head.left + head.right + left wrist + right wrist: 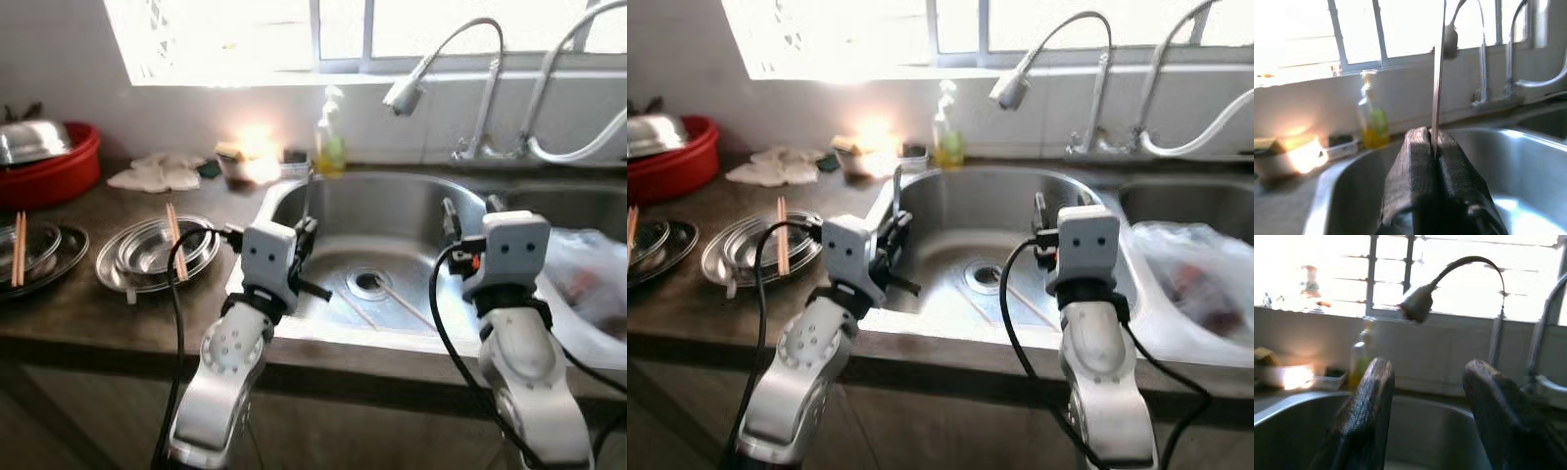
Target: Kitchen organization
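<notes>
two arms over the steel sink [294,201] | dark counter [88,313] left, window behind | left gripper [1432,144] pinching an upright metal utensil [1438,73] at sink's left rim | right gripper [1425,396] spread, holding nothing, over basin

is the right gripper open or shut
Open: the right gripper has its two black jaws standing well apart above the steel sink, nothing between them.

A silver steel sink [294,211] sits in a dark brown counter [88,313]. Behind the sink stands a yellow-green soap bottle [330,147]. Left of the sink are silver plates [147,257] with pale wooden chopsticks [175,240], a white cloth [157,174] and a red basin [59,174].
</notes>
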You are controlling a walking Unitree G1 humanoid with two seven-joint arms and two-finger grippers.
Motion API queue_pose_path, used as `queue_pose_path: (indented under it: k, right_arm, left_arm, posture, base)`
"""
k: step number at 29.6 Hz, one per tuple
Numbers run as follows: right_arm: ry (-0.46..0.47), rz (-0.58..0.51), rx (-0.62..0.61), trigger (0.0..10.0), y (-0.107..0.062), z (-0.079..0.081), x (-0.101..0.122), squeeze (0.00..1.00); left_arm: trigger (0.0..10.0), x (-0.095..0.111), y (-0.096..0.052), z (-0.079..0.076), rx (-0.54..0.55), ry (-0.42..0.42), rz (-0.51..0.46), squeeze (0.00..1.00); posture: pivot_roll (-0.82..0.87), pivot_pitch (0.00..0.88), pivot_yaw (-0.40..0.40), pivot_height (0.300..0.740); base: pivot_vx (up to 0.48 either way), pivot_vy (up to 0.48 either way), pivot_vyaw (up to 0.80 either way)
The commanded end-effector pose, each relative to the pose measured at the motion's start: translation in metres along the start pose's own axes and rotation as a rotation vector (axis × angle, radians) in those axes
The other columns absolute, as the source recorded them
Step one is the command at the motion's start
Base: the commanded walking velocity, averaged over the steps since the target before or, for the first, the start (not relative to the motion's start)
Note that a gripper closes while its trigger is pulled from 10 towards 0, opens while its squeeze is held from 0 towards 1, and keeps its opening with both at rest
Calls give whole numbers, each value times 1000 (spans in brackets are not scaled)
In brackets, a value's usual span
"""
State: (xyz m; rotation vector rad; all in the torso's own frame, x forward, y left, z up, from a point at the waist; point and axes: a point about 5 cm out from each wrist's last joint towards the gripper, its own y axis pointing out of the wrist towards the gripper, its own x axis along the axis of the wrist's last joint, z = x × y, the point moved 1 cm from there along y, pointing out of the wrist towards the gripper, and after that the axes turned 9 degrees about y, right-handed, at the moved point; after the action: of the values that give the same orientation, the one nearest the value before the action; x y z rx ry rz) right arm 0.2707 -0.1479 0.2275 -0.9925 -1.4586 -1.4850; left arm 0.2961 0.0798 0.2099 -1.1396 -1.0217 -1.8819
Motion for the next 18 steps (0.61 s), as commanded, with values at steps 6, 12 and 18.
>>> queue_pose_path:
  k: [6, 12, 18]
  right_arm:
    - [-14, 10, -6, 10000, 0, -2, 1, 0]
    - [-25, 23, -18, 10000, -1, -3, -1, 0]
    - [-20, 45, -22, 10000, -6, -1, -4, 0]
  left_arm:
    - [10000, -17, 29, 0, -118, 0, 89, 0]
    - [10000, -29, 45, -10, -252, -22, 139, 0]
    - [10000, -51, 56, -31, -456, 11, 257, 0]
  posture:
    - [6, 0, -11, 740]
    - [-2, 0, -4, 740]
    - [-6, 0, 7, 740]
  base:
    - [0, 0, 0]
    - [0, 0, 0]
    - [0, 0, 0]
